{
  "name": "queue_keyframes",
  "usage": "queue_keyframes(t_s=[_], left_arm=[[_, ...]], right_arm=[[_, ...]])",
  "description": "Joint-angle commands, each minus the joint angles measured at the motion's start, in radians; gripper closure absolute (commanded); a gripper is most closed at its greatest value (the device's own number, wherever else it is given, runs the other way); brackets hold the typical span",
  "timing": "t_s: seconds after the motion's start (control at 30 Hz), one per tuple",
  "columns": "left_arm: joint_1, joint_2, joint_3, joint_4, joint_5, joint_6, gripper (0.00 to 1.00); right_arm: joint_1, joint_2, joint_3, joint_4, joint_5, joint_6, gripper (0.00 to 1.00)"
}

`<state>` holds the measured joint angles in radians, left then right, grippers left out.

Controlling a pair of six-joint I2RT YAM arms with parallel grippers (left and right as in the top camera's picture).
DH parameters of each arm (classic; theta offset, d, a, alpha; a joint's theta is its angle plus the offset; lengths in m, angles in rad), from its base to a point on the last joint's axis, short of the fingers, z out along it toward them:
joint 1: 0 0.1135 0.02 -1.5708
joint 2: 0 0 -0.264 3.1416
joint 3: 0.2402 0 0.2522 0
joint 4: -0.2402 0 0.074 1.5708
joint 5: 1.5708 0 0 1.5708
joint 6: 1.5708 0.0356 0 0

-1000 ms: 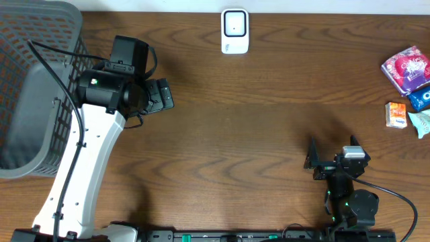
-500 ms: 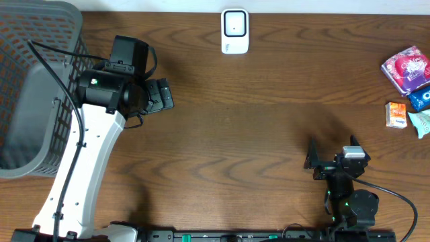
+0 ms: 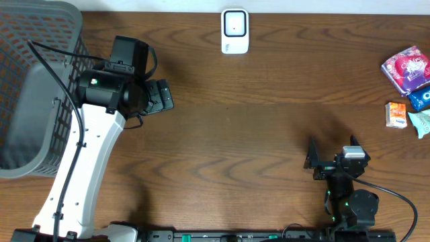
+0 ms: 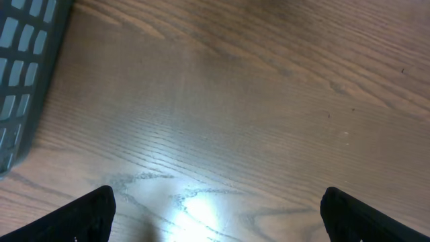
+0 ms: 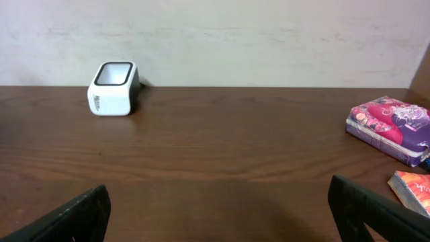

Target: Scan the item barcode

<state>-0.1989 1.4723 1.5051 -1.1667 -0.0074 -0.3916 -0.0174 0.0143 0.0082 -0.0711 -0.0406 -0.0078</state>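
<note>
The white barcode scanner [image 3: 234, 30] stands at the table's far edge; the right wrist view has the scanner [image 5: 113, 88] at its upper left. Candidate items lie at the right edge: a pink-purple pack [image 3: 406, 69], an orange box [image 3: 396, 115], a blue pack [image 3: 420, 99] and a teal packet [image 3: 422, 122]. My left gripper [image 3: 161, 95] hovers open over bare wood beside the basket, nothing between its fingers [image 4: 94, 212]. My right gripper [image 3: 332, 153] rests open near the front edge, well short of the items, and is empty [image 5: 218, 191].
A grey mesh basket [image 3: 33, 87] fills the left end of the table, its wall [image 4: 23, 74] at the left of the left wrist view. The pink-purple pack [image 5: 388, 128] and orange box [image 5: 411, 188] show at the right of the right wrist view.
</note>
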Motion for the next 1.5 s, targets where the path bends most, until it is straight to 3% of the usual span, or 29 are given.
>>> queue_keyframes(t_s=[0.0,0.23,0.4,0.53,0.67,1.03,1.37,1.47], left_arm=[[0.004,-0.006,0.004,-0.006,-0.020,0.005,0.02],[0.004,-0.130,-0.189,0.019,-0.020,0.069,0.02],[0.004,-0.319,-0.457,0.201,-0.019,0.099,0.02],[0.004,-0.534,-0.720,0.452,0.095,0.254,0.02],[0.005,-0.767,-0.938,0.639,0.104,0.311,0.02],[0.093,-1.318,-1.271,0.906,0.101,0.358,0.02],[0.232,-1.466,-1.415,1.133,0.173,0.358,0.02],[0.242,-1.471,-1.490,1.270,0.183,0.358,0.02]], right_arm=[[0.006,-0.009,-0.003,-0.004,0.005,0.014,0.01],[0.006,-0.009,-0.003,-0.003,0.005,0.014,0.01],[0.006,-0.009,-0.003,-0.003,0.005,0.014,0.01],[0.006,-0.009,-0.003,-0.003,0.005,0.014,0.01],[0.006,-0.009,-0.003,-0.003,0.005,0.014,0.01],[0.006,-0.009,-0.003,-0.003,0.005,0.014,0.01],[0.006,-0.009,-0.003,-0.003,0.005,0.014,0.01],[0.006,-0.009,-0.003,-0.003,0.005,0.014,0.01]])
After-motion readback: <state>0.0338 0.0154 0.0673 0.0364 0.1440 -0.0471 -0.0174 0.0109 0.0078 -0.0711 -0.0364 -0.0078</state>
